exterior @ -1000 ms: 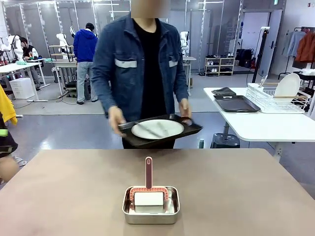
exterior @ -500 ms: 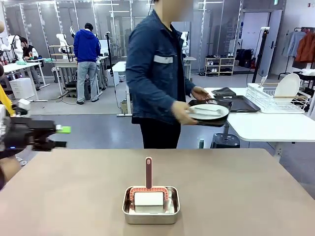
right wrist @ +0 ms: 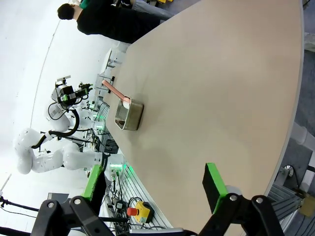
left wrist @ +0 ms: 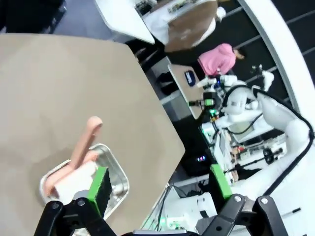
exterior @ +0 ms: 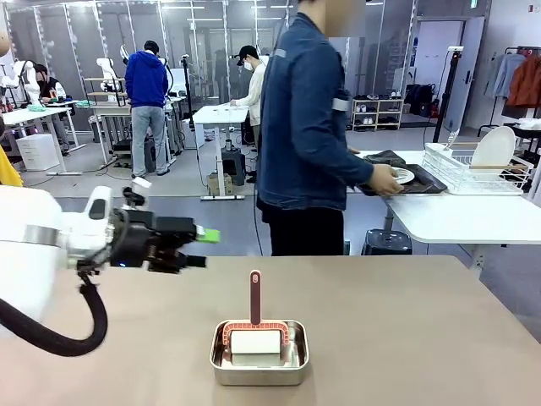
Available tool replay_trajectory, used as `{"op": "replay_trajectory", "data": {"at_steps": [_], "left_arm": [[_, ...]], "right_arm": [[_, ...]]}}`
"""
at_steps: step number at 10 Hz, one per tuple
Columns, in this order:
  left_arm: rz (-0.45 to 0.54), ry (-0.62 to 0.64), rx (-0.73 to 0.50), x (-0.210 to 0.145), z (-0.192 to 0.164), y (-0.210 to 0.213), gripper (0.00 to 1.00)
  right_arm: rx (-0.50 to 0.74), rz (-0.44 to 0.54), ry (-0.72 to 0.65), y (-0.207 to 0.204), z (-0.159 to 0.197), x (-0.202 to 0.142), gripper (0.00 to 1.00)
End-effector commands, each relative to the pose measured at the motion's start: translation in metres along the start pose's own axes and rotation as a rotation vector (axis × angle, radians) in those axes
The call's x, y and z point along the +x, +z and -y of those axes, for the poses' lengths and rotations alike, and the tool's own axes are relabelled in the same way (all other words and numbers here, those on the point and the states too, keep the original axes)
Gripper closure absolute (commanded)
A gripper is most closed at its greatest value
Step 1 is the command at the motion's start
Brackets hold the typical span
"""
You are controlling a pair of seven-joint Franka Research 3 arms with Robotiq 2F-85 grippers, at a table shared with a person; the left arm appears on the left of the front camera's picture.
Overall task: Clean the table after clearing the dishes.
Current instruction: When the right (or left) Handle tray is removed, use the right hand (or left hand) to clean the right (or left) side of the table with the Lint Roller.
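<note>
Near the front middle of the beige desk [exterior: 406, 321], a small steel pan [exterior: 259, 365] holding a white roller [exterior: 255, 342], pink handle [exterior: 255, 294] standing upright out of it. Above the desk's left part, the left hand [exterior: 201, 249], held level and pointing right, green-padded fingers spread wide with nothing between them, clear of the surface and well left of the pan. In its wrist view, pan and roller just beyond the fingertips. Right hand [right wrist: 153, 186] likewise wide apart and empty, looking along the desktop with the pan well off ahead. Past the far edge, a person [exterior: 308, 127] in a denim jacket, turned to the right, holding a dark tray [exterior: 418, 182] with a white plate [exterior: 404, 175] over the white-topped desk [exterior: 456, 216] at far right, next to a wire rack [exterior: 473, 169].
</note>
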State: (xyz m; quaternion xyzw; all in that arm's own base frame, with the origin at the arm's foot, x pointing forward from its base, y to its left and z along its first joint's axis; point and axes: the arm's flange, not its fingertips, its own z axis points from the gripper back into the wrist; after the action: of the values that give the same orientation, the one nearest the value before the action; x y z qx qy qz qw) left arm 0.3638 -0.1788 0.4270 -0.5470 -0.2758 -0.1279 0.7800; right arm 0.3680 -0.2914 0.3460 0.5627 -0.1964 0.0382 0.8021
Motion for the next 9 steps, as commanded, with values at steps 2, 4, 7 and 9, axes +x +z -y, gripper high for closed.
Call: {"op": "replay_trajectory", "data": {"at_steps": [2, 4, 7, 9], "left_arm": [[-0.024, -0.052, 0.047, 0.011, -0.006, -0.04, 0.0], [-0.042, -0.101, 0.077, 0.016, -0.002, -0.055, 0.0], [-0.052, -0.04, 0.023, 0.006, 0.001, -0.037, 0.0], [-0.052, -0.04, 0.023, 0.006, 0.001, -0.037, 0.0]], "right_arm": [[-0.006, 0.01, -0.004, -0.001, -0.003, 0.0, 0.0], [-0.006, 0.01, -0.004, -0.001, -0.003, 0.0, 0.0], [-0.006, 0.01, -0.004, -0.001, -0.003, 0.0, 0.0], [-0.006, 0.01, -0.004, -0.001, -0.003, 0.0, 0.0]]}}
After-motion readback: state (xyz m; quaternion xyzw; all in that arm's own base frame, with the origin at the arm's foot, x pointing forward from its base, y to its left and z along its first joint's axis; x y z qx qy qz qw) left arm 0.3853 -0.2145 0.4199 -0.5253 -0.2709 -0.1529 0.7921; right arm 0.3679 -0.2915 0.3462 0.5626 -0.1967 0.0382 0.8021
